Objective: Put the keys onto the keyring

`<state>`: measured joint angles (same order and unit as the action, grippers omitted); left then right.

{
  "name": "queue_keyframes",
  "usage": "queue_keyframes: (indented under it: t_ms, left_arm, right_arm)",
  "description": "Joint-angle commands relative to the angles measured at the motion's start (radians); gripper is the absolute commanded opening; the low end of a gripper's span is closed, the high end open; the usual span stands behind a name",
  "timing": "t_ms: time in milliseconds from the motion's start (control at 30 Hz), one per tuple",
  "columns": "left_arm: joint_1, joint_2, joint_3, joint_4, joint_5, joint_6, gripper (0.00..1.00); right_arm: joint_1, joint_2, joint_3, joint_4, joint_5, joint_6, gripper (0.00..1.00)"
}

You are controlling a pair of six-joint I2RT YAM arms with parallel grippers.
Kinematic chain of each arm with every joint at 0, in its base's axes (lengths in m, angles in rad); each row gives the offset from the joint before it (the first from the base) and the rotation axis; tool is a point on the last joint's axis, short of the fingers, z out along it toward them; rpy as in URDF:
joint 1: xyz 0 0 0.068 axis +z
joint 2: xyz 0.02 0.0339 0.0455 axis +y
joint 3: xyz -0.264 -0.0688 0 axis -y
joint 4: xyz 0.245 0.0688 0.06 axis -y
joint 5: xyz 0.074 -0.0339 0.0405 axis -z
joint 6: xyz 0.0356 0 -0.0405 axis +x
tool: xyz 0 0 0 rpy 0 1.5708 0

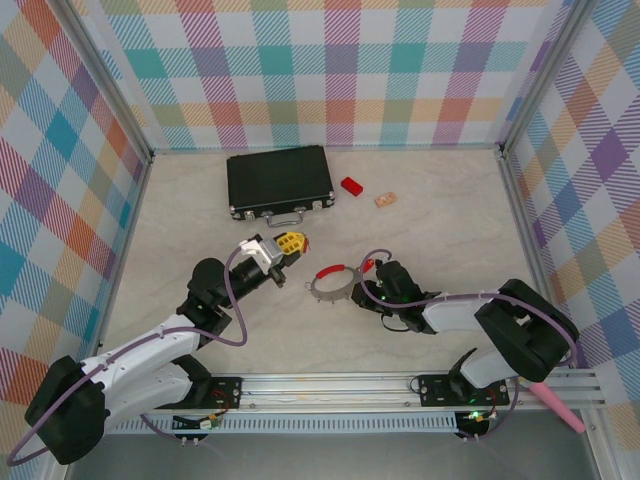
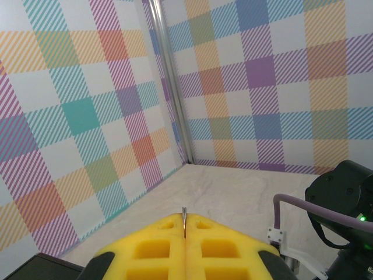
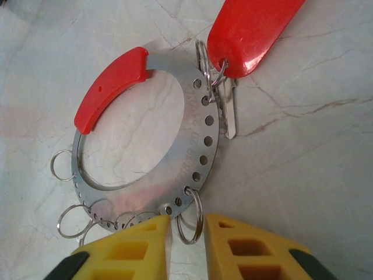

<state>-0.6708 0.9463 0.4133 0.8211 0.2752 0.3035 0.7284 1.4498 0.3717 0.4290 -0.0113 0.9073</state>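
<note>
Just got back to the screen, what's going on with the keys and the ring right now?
The right gripper is down at the keyring on the table, its fingers straddling one of the small loops on the rim; whether they pinch it yet is unclear. One red-headed key already hangs on the ring. The left gripper is raised and shut on a thin metal blade, likely the next key.

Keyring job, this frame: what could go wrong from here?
Right hand straddles a small split ring at the keyring rim; closing may push the keyring away instead of gripping. Left hand pinches what looks like a key blade with only a sliver showing; it may twist or slip during threading.
</note>
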Motion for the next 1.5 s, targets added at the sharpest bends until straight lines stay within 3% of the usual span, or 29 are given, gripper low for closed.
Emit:
queue_keyframes:
  t_ms: [0, 367, 767, 1000, 1467]
  left_arm:
    - [0.002, -0.02, -0.016, 0.035, 0.004, -0.009, 0.0]
    - [0.002, -0.024, -0.015, 0.033, 0.005, -0.008, 0.0]
    - [0.002, -0.044, -0.018, 0.023, 0.001, -0.009, 0.0]
    - [0.002, -0.047, -0.017, 0.023, 0.001, -0.007, 0.0]
    - [0.002, -0.041, -0.017, 0.026, 0.011, -0.012, 0.0]
  right_arm:
    - [0.013, -0.01, -0.021, -0.01, 0.011, 0.038, 0.24]
    - [0.036, -0.053, -0.031, -0.042, 0.032, 0.152, 0.24]
    - [0.036, 0.062, -0.008, 0.051, 0.017, 0.243, 0.21]
    - [0.036, 0.009, 0.013, -0.066, 0.081, 0.172, 0.06]
    - [0.014, 0.003, 0.006, -0.043, 0.096, 0.076, 0.1]
